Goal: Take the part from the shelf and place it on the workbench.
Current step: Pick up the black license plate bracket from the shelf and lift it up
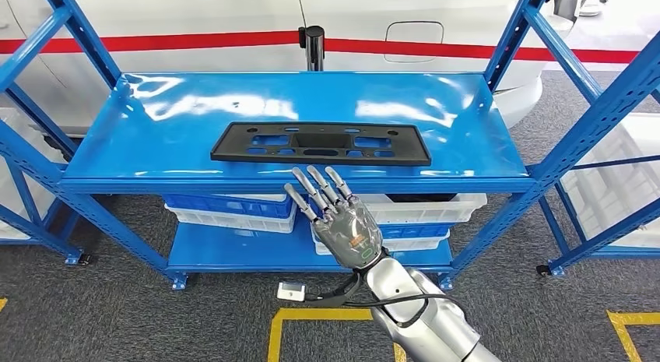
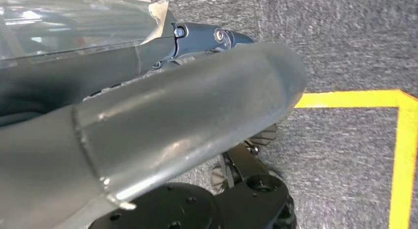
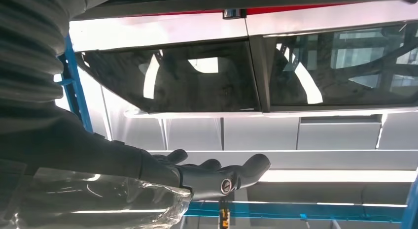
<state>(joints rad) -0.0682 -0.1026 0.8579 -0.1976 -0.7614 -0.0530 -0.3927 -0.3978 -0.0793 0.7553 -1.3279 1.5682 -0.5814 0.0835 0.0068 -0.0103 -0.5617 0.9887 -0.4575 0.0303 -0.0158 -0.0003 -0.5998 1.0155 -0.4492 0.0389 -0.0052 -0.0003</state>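
Head view is showing us the black part (image 1: 320, 143) lying flat on the blue shelf (image 1: 194, 113), near its front edge. Our right hand (image 1: 336, 216) is hovering just before that edge, fingers (image 1: 319, 183) stretched apart and holding nothing. White bins (image 1: 233, 210) are sitting on the lower shelf. We cannot tell how the left hand (image 2: 148, 125) is set.

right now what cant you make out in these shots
- Left robot hand: left wrist view, thick blurred thumb hides its fingers, so open or shut is unclear.
- White bins: head view, contents hidden by the blue shelf.
- Black part: its underside, lying flat.
- Right robot hand: palm faces away.
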